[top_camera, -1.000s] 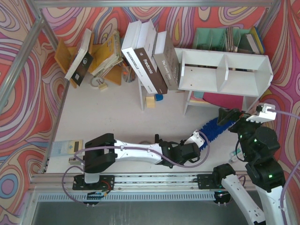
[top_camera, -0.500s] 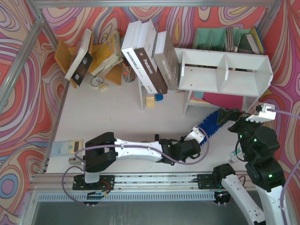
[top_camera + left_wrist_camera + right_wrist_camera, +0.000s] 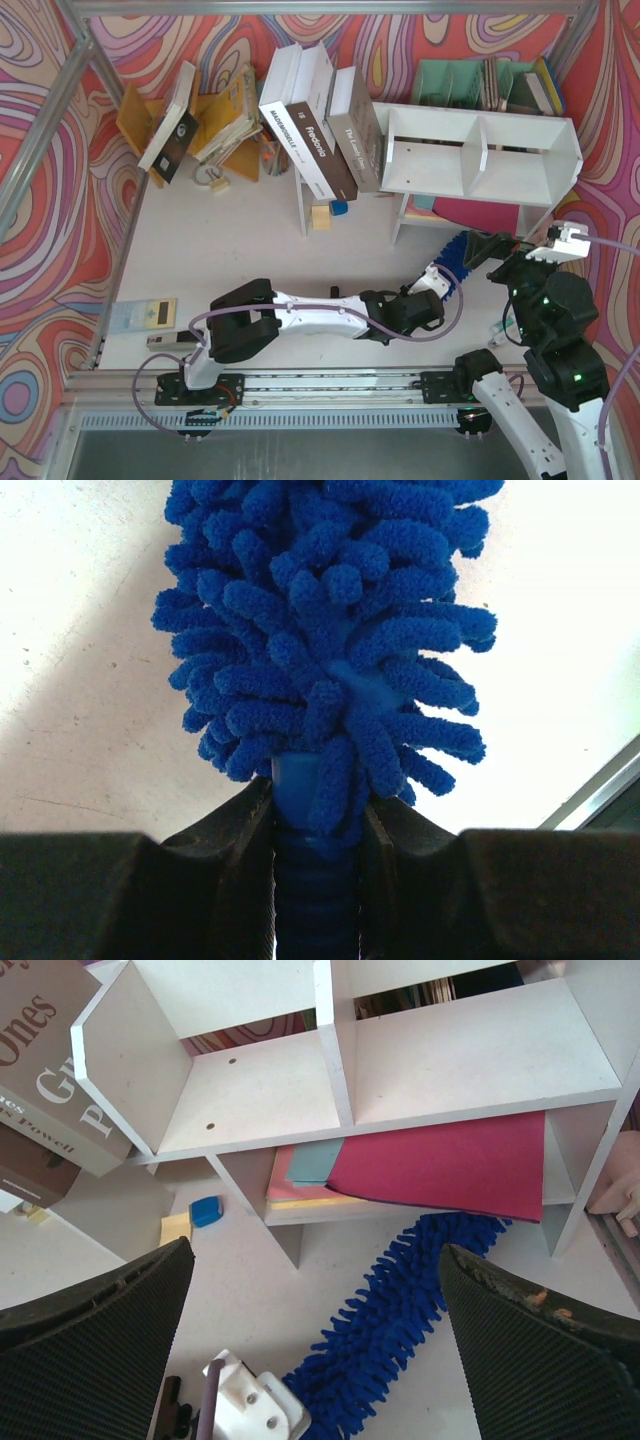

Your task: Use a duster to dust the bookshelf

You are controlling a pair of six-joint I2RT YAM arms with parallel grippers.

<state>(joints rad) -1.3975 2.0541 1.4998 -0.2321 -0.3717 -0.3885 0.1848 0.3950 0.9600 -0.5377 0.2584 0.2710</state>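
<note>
A: Left gripper (image 3: 315,810)?
B: Clamped on the duster (image 3: 330,630) handle, right where the fluff begins. Right gripper (image 3: 318,1345) is spread wide, holding nothing.
A: How does the duster lie?
B: Its long axis runs diagonally away from the left jaws. The tip is below the bookshelf (image 3: 330,1050), by the red sheet (image 3: 440,1160). Probably resting on the table (image 3: 250,1270); contact unclear.
A: What does the next move turn on?
B: Both compartments sit above and beyond the head, so I judge the left arm must lift it. The right arm is nearer the shelf.
</note>
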